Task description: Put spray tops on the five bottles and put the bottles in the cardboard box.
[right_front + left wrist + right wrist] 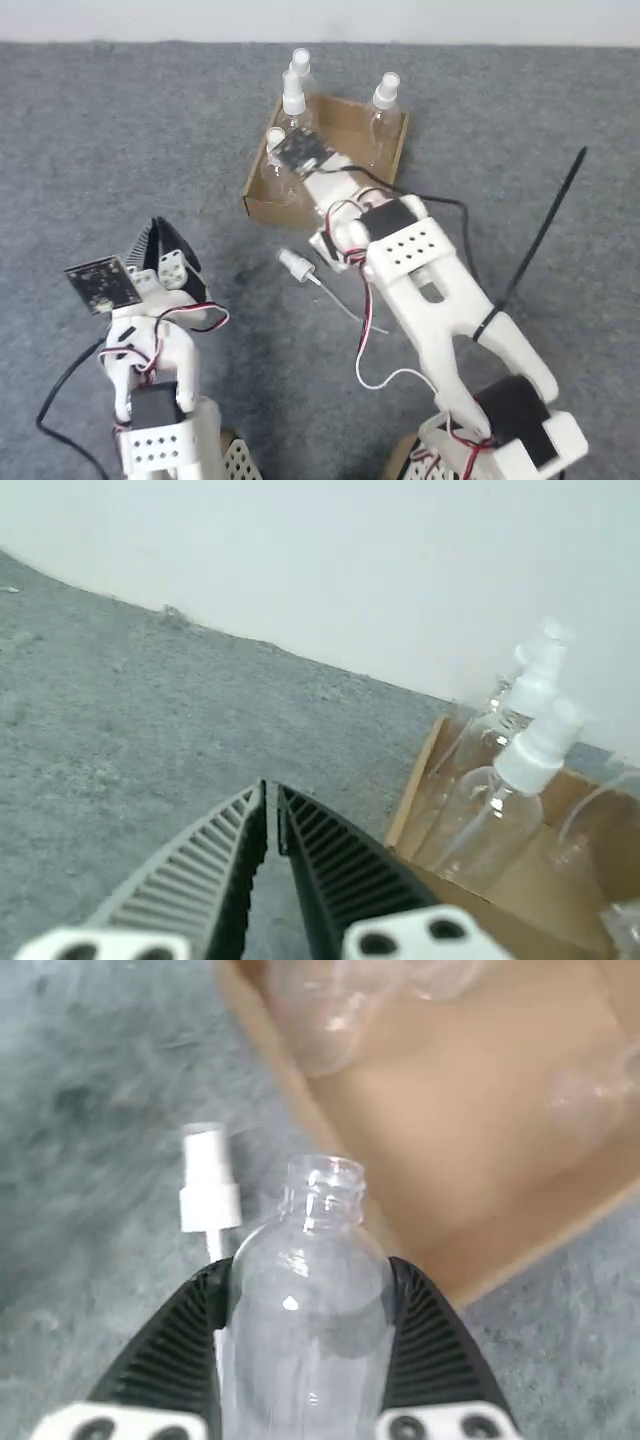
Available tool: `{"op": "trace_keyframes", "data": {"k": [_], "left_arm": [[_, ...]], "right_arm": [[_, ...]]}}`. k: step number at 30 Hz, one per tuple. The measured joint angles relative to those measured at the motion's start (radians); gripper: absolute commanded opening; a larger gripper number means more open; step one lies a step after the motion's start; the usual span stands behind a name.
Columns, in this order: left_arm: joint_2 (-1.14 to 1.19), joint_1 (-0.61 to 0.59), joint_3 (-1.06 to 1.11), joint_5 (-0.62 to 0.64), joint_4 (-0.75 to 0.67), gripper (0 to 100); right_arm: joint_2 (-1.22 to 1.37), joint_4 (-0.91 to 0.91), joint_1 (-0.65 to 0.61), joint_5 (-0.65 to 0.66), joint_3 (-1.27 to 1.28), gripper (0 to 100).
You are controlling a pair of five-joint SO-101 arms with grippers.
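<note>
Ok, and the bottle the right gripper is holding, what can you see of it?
The bottle is clear, plastic-looking and round-shouldered, with a bare threaded neck and no spray top. The right gripper is shut on its body, black ribbed fingers against both sides. Its neck points toward the cardboard box; a loose spray top lies on the grey carpet near it.

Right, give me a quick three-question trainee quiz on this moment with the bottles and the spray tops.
1. True or false: the bottle in the right claw already wears a spray top.
2. Fill in: the left claw is ____ and holds nothing.
3. Where is the loose spray top? A) inside the cardboard box B) on the grey carpet C) in the left claw

Key: 1 false; 2 shut; 3 B.
</note>
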Motion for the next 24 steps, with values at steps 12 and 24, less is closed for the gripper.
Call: {"op": "trace_keyframes", "data": {"k": [12,24], "left_arm": [[0.0,0.126,-0.041,0.184,0.192,1],[0.0,0.216,-0.098,0.212,0.192,1]], "right_arm": [[-0.002,-0.051,0.101,-0.124,0.002,1.3],[-0.002,-0.106,0.186,-0.166,0.002,1.3]]}}
